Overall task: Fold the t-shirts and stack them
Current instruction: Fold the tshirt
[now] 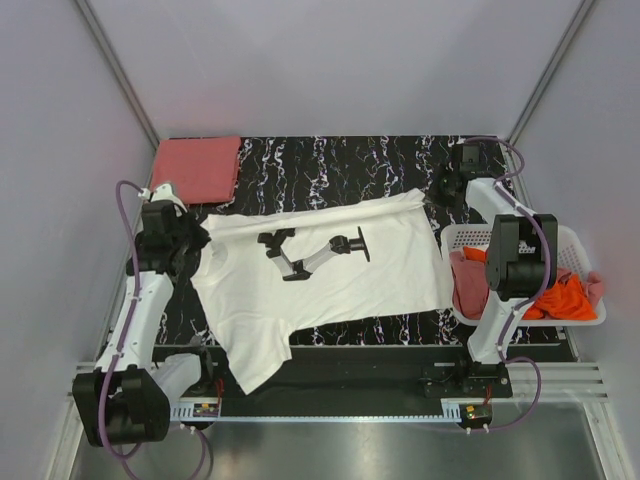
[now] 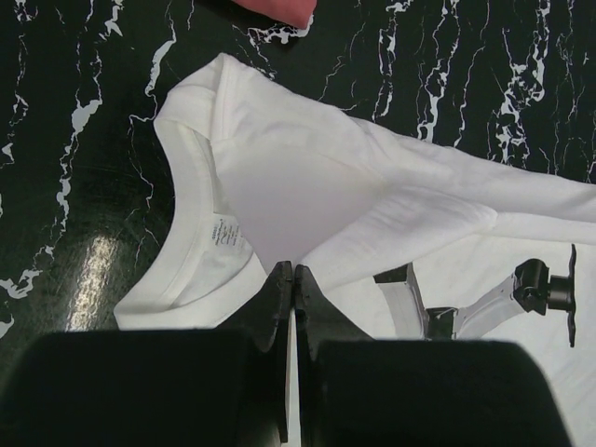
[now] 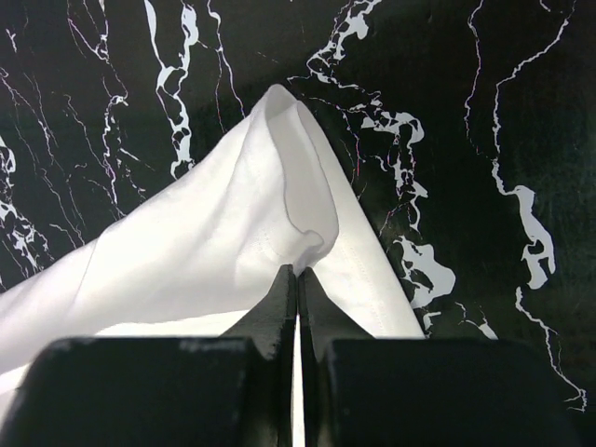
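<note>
A cream-white t-shirt with a printed arm graphic lies spread on the black marble table, its top edge partly folded over. My left gripper is shut on the cloth beside the collar; in the left wrist view the fingertips pinch the shirt just right of the neck label. My right gripper is shut on the shirt's far right hem corner, which puckers at the fingertips in the right wrist view, where the shirt rises in a fold. A folded salmon-pink shirt lies at the back left.
A white slatted basket stands at the right edge and holds an orange shirt and pink cloth. The salmon shirt's corner shows at the top of the left wrist view. Grey walls close in the table.
</note>
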`<act>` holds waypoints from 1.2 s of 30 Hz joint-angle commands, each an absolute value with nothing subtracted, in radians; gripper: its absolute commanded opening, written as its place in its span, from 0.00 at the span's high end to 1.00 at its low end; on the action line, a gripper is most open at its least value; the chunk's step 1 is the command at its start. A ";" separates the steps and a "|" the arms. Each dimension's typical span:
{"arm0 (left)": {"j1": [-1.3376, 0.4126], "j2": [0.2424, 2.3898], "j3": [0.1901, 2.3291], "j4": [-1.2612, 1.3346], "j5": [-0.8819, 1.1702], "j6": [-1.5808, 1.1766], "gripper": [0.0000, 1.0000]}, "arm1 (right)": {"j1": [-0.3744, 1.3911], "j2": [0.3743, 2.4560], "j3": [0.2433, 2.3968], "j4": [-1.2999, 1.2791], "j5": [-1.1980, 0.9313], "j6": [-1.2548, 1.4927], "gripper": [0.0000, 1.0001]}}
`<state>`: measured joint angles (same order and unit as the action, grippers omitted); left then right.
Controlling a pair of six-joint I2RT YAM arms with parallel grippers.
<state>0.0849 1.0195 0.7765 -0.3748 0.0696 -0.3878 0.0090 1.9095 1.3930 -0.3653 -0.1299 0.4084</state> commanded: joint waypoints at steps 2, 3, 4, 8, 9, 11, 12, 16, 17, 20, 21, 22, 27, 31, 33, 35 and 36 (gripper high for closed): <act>0.089 0.997 0.761 -0.385 0.072 -0.442 1.00 | 0.009 1.844 1.365 -0.368 -0.110 0.383 1.00; 0.089 0.999 0.752 -0.385 0.089 -0.457 1.00 | 0.009 1.845 1.364 -0.371 -0.115 0.382 1.00; 0.087 1.000 0.744 -0.385 0.100 -0.478 1.00 | 0.009 1.844 1.356 -0.374 -0.114 0.383 1.00; 0.087 1.011 0.724 -0.387 0.111 -0.488 1.00 | 0.009 1.832 1.342 -0.385 -0.109 0.379 0.99; 0.089 1.009 0.719 -0.388 0.086 -0.482 1.00 | 0.009 1.829 1.339 -0.388 -0.110 0.377 0.98; 0.089 1.014 0.703 -0.391 0.061 -0.488 1.00 | 0.009 1.835 1.338 -0.402 -0.115 0.368 0.91; 0.089 1.019 0.698 -0.391 0.064 -0.491 1.00 | 0.009 1.838 1.338 -0.408 -0.115 0.364 0.88; 0.089 1.066 0.681 -0.384 0.150 -0.502 1.00 | 0.009 1.852 1.368 -0.451 -0.112 0.364 0.70; 0.089 1.074 0.681 -0.380 0.169 -0.502 1.00 | 0.009 1.852 1.376 -0.459 -0.112 0.365 0.69; 0.087 1.092 0.677 -0.380 0.207 -0.482 1.00 | 0.011 1.842 1.417 -0.504 -0.109 0.394 0.67; 0.087 1.091 0.670 -0.379 0.206 -0.479 1.00 | 0.011 1.842 1.427 -0.505 -0.107 0.408 0.67; 0.087 1.085 0.660 -0.379 0.204 -0.474 1.00 | 0.011 1.842 1.437 -0.534 -0.104 0.425 0.67; 0.086 1.058 0.624 -0.377 0.193 -0.448 1.00 | 0.073 1.851 1.518 -0.662 0.066 0.665 0.67; 0.077 1.028 0.609 -0.382 0.189 -0.426 1.00 | 0.126 1.897 1.589 -0.825 0.141 0.839 0.67; 0.069 1.014 0.603 -0.383 0.184 -0.431 1.00 | 0.146 1.914 1.620 -0.859 0.173 0.905 0.68; 0.068 1.008 0.594 -0.391 0.161 -0.439 1.00 | 0.169 1.930 1.629 -0.870 0.181 0.929 0.69; 0.064 0.997 0.589 -0.396 0.147 -0.446 1.00 | 0.175 1.934 1.635 -0.874 0.189 0.939 0.68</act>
